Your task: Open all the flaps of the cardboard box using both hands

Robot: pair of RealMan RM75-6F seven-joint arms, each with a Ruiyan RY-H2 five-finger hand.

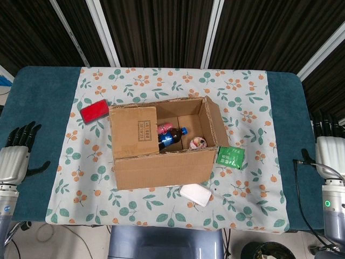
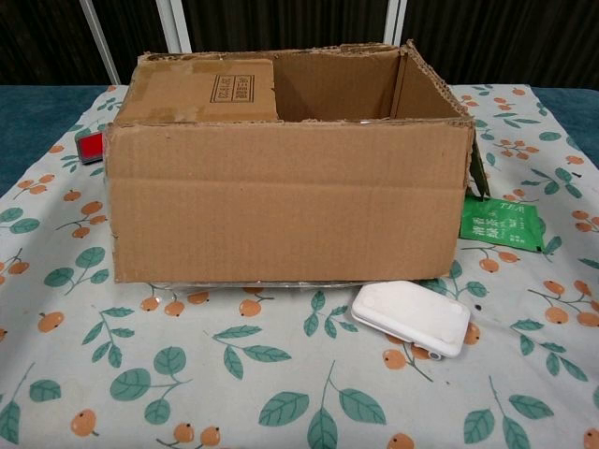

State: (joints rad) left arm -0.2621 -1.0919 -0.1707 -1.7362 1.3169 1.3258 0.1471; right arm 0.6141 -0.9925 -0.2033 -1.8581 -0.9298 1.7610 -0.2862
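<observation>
the cardboard box (image 1: 161,143) is seen mid-desk with its left flap (image 1: 133,131) folded in. the left robot hand (image 1: 15,159) and right robot hand (image 1: 328,154) are held spread and empty at the desk's (image 1: 38,102) side edges.

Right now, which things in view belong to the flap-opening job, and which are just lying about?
Belongs to the job:
cardboard box, one flap still folded over its left part
left hand, open, off the box
right hand, open, off the box

Lying about:
red block
green tea packet
white case
bottle inside the box
</observation>
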